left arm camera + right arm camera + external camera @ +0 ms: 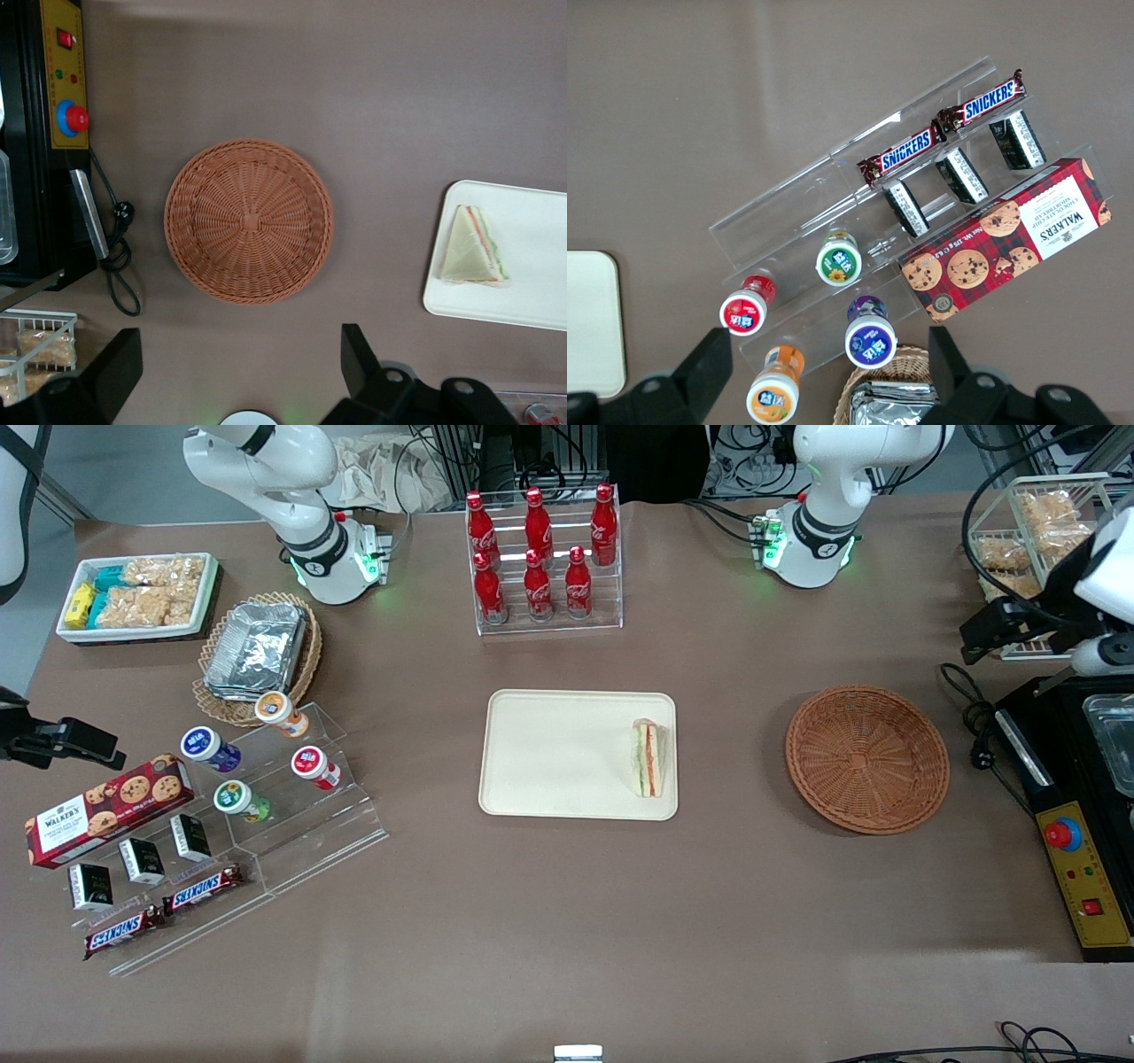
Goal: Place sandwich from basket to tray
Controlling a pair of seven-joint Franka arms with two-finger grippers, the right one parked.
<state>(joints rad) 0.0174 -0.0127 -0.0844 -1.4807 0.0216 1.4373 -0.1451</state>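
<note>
The sandwich (647, 759), a clear-wrapped wedge with white bread and orange and green layers, lies on the cream tray (549, 753), at the tray's edge nearest the basket. The round reddish-brown wicker basket (866, 757) is empty and stands beside the tray, toward the working arm's end of the table. The left arm's gripper (979, 638) is open and empty, raised above the table past the basket at the working arm's end. The left wrist view shows the gripper (239, 354), the empty basket (248, 220), the sandwich (474, 248) and the tray (532, 297).
A black control box with a red button (1063, 834) and a cable (974, 722) lie beside the basket. A wire rack of snack bags (1036, 531) stands near the gripper. A rack of cola bottles (540, 558) stands farther from the front camera than the tray.
</note>
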